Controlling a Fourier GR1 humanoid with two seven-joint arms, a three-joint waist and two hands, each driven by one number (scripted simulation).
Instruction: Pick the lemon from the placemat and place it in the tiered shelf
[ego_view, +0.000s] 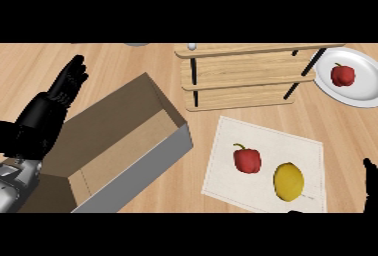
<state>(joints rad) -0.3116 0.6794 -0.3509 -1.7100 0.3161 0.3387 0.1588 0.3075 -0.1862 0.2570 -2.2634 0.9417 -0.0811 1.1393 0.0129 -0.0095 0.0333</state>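
Note:
A yellow lemon (289, 181) lies on the white placemat (251, 136) at the lower right, just right of a red bell pepper (247, 160). The wooden tiered shelf (240, 75) with black posts stands behind the placemat at the top middle. My left hand (55, 100) rests open at the far left, fingers straight and pointing up, beside the cardboard box. Of my right hand (368, 182) only a dark sliver shows at the right edge, right of the placemat and apart from the lemon.
An open cardboard box (111, 150) takes up the lower left. A white plate (362, 97) with another red pepper (342, 75) sits right of the shelf. Bare wooden counter (140, 60) lies between the box and the shelf.

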